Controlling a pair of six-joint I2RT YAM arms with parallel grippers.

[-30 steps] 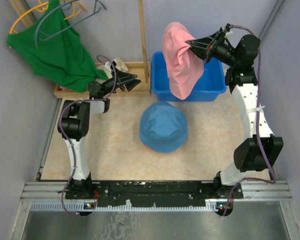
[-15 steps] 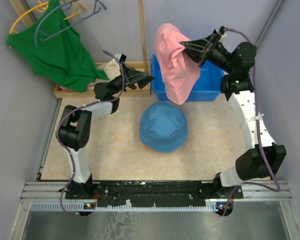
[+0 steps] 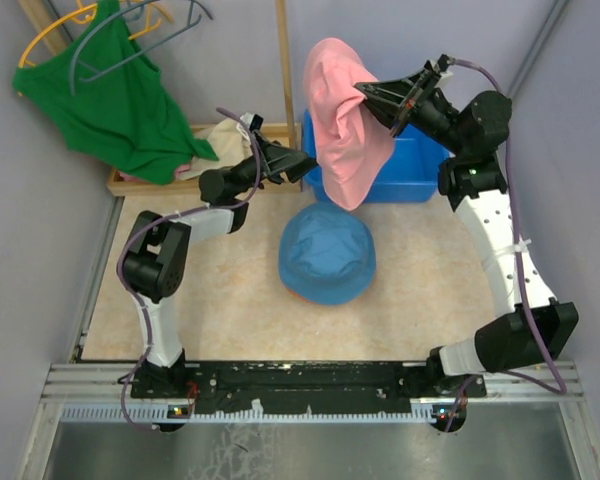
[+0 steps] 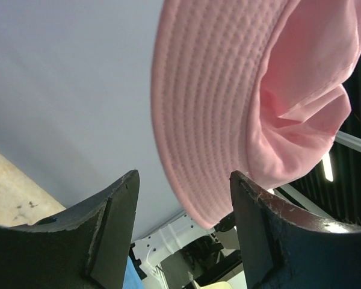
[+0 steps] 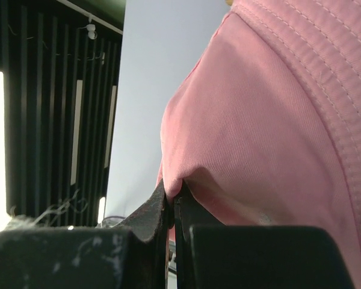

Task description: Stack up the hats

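Leftmost, a soft green tank top hangs at the far corner. Below it a crumpled beige cloth lies in a shallow wooden tray. Next, the left tool reaches rightward above the far part of the tan table, its two fingers standing wide apart with nothing between them.

Near the middle of the table, a round light blue fabric bucket hat lies crown up, well apart from both tools.

Above and just behind it, a pink fabric bucket hat dangles in the air, brim downward, in front of a blue plastic bin. In the left wrist view, its stitched brim shows beyond the open left tool; whether it touches the fingertips I cannot tell.

Further right, the right tool is pinched tight on a fold of the pink hat's cloth. In the right wrist view, the fingers of the right tool are pressed together with pink fabric bunched between them.
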